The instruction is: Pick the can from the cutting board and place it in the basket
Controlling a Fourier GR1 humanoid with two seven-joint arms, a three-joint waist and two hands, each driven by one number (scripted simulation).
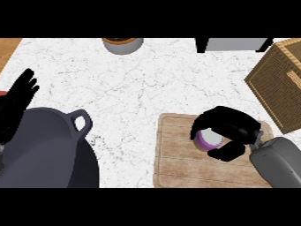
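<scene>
On the cutting board (178,163), fingers (226,121) wrap a purple-banded can (208,139).

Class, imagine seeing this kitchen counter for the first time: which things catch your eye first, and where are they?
The right hand stands out, curled round a purple can on the wooden cutting board at lower right. A big dark pot fills the lower left, with the left hand resting open beside it. A wicker basket sits at the right edge.
</scene>
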